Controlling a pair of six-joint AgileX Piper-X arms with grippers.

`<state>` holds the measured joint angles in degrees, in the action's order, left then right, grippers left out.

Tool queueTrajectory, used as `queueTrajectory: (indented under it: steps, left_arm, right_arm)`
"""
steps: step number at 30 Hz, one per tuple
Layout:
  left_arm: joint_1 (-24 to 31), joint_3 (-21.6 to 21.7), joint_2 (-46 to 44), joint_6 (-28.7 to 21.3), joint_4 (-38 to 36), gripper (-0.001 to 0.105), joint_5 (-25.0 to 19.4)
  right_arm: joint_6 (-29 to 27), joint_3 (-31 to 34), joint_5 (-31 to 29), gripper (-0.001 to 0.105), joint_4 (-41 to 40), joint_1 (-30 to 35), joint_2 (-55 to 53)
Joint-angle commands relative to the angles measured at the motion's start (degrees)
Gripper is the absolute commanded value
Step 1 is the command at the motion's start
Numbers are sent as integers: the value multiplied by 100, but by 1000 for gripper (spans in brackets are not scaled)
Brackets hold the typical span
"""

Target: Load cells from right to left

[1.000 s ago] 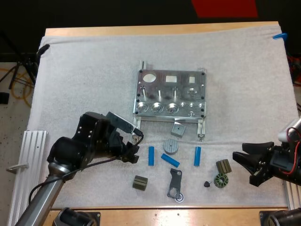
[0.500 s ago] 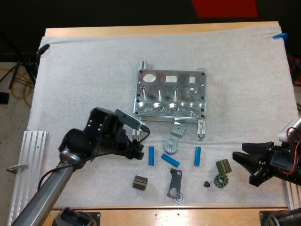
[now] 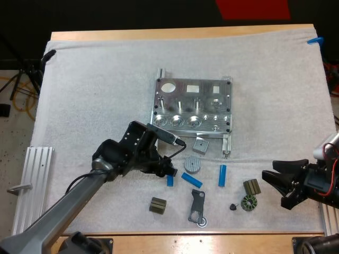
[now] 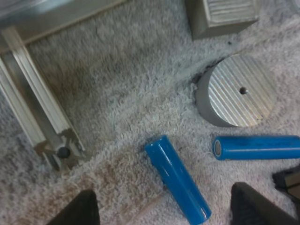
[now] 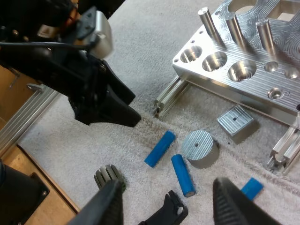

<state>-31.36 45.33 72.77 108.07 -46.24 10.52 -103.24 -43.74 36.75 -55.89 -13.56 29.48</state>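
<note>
black left gripper hangs right over the leftmost blue cell — fingers spread wide either side of it, not touching, nothing held. next along the white mat, the middle blue cell lies just beside the round metal disc and the right blue cell sits a bit apart, all on the near side of the metal fixture. far right, the right gripper sits by the small dark parts — jaws apart too, empty.

no text, label, number or sign can be read; the metal fixture and blue cylinders bear none
</note>
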Motion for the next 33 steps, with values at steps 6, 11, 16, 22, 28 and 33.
queueTrajectory:
  steps: [6,11,16,22,28,33]
  left_arm:
    - [-94,31,264,367,-113,59,10]
    - [-499,-61,452,529,-151,59,-16]
    - [-760,-263,794,942,25,59,-158]
    - [-760,-260,966,1242,301,59,-82]
    - [-760,-322,966,1360,540,59,-43]
    - [-760,-384,1091,1360,573,59,-50]
  right_arm:
    - [-117,-55,84,44,81,20,-5]
    - [-117,-55,84,44,81,20,-5]
    - [-117,-55,84,44,81,20,-5]
    - [-117,-55,84,44,81,20,-5]
    - [-117,-55,84,44,81,20,-5]
    - [-117,-55,84,44,121,20,-5]
